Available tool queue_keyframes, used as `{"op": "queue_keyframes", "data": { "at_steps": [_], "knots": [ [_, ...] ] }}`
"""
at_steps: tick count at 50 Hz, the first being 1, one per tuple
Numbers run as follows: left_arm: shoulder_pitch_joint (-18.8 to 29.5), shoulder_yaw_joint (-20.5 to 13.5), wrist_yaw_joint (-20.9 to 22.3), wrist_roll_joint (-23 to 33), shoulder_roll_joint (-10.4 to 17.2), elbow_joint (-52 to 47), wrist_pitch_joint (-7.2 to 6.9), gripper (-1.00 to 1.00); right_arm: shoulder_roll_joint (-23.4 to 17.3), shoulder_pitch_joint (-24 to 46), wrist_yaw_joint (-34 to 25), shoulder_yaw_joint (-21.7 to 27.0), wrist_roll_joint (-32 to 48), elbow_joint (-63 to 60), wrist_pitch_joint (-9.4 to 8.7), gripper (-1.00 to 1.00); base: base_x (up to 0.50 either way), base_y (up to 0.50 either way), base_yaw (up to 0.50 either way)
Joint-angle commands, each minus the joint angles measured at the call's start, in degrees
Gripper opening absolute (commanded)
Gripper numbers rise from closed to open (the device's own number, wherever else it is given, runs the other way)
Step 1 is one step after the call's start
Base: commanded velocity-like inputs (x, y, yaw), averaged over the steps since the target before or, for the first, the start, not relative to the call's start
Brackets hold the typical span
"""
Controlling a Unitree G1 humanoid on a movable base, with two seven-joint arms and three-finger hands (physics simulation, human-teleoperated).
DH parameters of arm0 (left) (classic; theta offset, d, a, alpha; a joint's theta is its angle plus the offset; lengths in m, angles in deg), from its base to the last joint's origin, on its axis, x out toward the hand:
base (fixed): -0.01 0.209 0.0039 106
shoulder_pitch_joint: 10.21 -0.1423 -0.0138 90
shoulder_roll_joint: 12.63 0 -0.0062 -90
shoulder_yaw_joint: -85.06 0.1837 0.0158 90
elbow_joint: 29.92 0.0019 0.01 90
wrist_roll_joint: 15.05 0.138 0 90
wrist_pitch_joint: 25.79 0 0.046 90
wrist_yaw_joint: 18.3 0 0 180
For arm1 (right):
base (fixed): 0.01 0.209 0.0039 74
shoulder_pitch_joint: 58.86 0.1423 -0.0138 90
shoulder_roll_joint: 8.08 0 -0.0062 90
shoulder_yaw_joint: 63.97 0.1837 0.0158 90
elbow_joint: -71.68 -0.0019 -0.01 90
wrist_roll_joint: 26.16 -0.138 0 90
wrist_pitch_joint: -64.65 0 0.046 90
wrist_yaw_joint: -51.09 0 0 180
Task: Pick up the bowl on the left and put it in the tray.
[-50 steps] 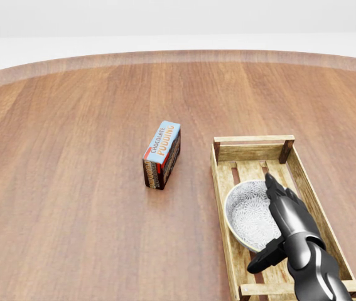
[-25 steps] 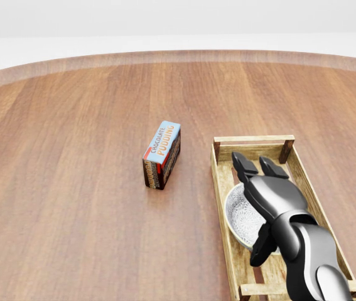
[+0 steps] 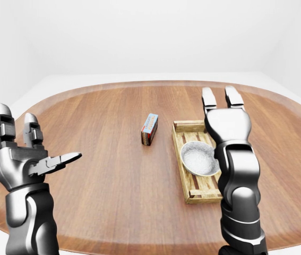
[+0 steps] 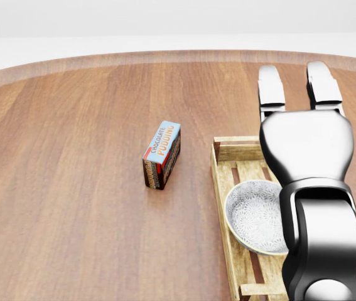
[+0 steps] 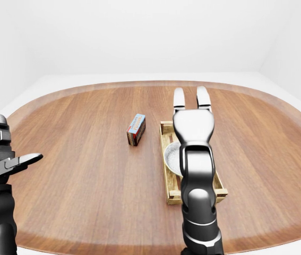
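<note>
We see the bowl [image 4: 256,215] resting mouth-up in the wooden tray [image 3: 183,127], so we judge placement done and only pulling clear left. Our right hand [image 4: 297,84] is raised above the tray, fingers straight and spread, holding nothing. Our left hand [image 3: 20,151] hangs spread over the surface's [image 3: 102,175] left. The tray's long axis runs top to bottom.

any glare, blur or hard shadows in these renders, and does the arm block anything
Head view: sharp, evenly lit, with a soft highlight on the right hand, whose arm hides the right side of the tray and part of the bowl. Left-eye view: faint soft shadow beside the pudding box, table edge curving. Right-eye view: the arm covers most of the bowl.
</note>
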State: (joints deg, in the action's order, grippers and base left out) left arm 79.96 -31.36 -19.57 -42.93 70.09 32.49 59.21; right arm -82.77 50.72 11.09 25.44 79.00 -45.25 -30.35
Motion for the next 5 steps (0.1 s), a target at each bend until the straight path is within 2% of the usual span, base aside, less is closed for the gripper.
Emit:
{"op": "queue_keyframes", "data": {
  "at_steps": [1, 5],
  "knots": [
    [-0.27, -0.15, 0.02, -0.18, -0.13, -0.69, 0.00, 1.00, 0.86, 1.77, 0.00, 1.43, 7.84, -13.76, 0.00, 1.00, 0.00, 0.00, 0.00],
    [-0.28, -0.10, 0.06, -0.12, -0.22, -0.76, 0.00, 1.00, 3.47, 2.34, 0.00, 4.73, 7.84, -18.80, 0.00, 1.00, 0.00, 0.00, 0.00]
  ]
}}
